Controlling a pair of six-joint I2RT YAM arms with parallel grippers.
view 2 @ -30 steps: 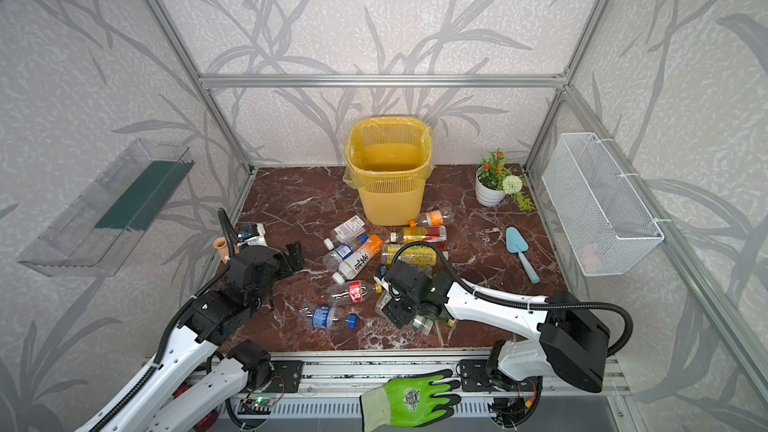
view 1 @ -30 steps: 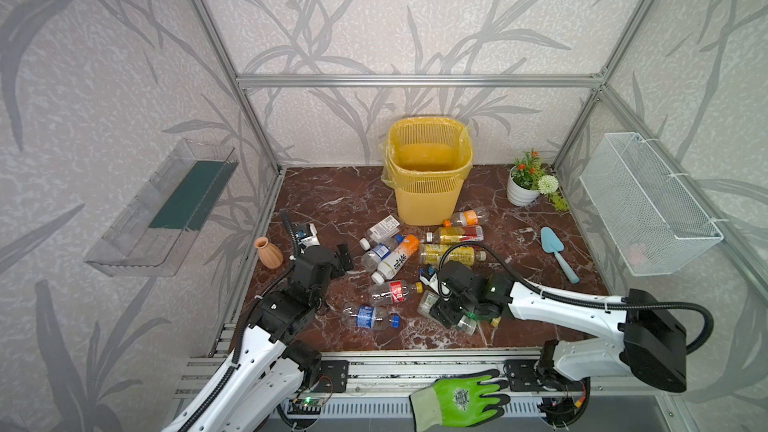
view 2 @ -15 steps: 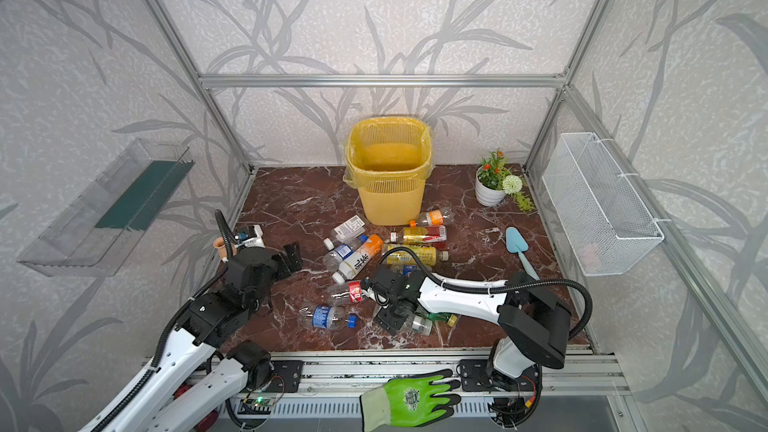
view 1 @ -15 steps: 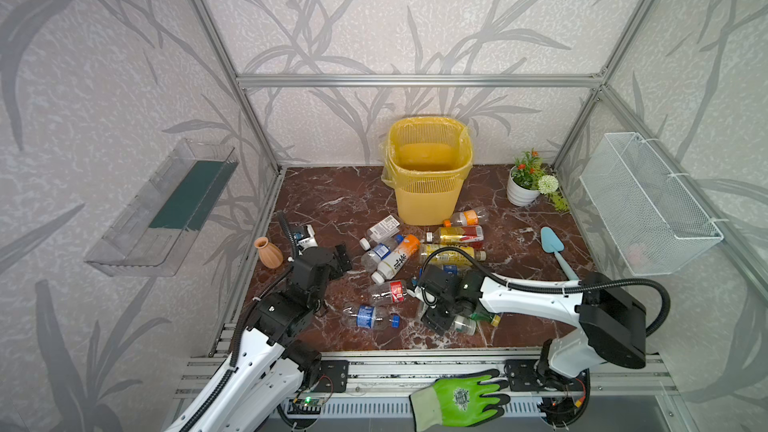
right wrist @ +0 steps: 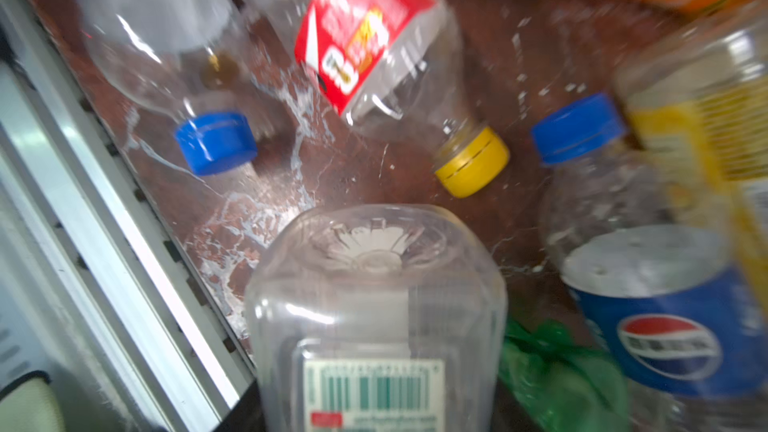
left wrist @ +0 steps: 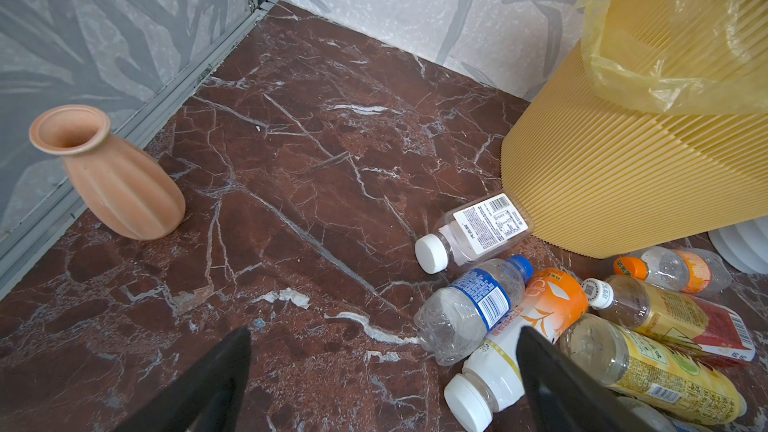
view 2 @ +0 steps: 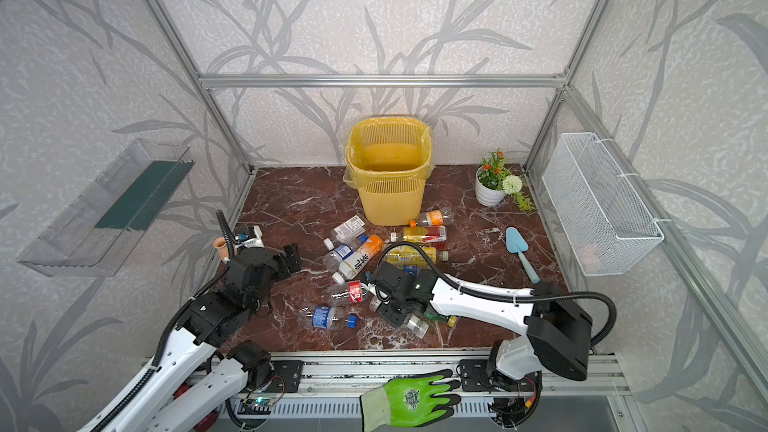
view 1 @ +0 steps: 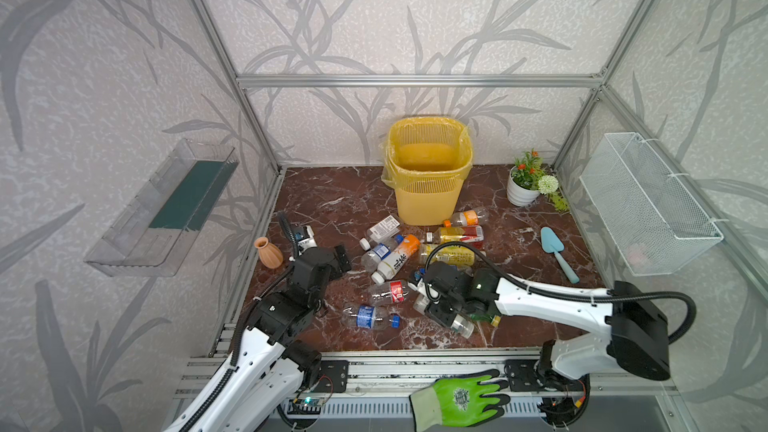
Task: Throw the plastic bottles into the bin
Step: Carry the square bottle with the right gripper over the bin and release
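Right wrist view is filled by a clear bottle [right wrist: 374, 305] with a barcode label. Its moulded base points away from the camera and its body runs back under the lens. The fingers are out of that picture, but in both top views the right gripper [view 1: 436, 304] sits low over this bottle at the near middle of the marble floor [view 1: 332, 201]. I judge the jaws to be clamped across its body. The left gripper [left wrist: 382, 371] holds nothing: its fingers [left wrist: 208, 384] stand wide apart above bare floor, just left of a blue-labelled bottle [left wrist: 473, 309] in the heap. The bin [view 1: 428, 201] stands at the far middle against the back wall, well apart from the held bottle. The other plastic bottles [view 1: 395, 259] lie on their sides between the two, and none shows inside the bin. The held bottle looks empty, so it should be very light, with a thin, springy wall that dents under a squeeze. Its bare plastic is smooth and likely slippery, so it could pivot or squirt out of a hard pinch. The labelled mid-body looks the best place to hold, since the paper gives some friction and the flatter sides seat the pads. The neck below the cap would be stiffer but is a narrower target. A red-labelled bottle [right wrist: 365, 35] and a green bottle [right wrist: 561, 376] lie close by, and lifting may nudge them into a roll.
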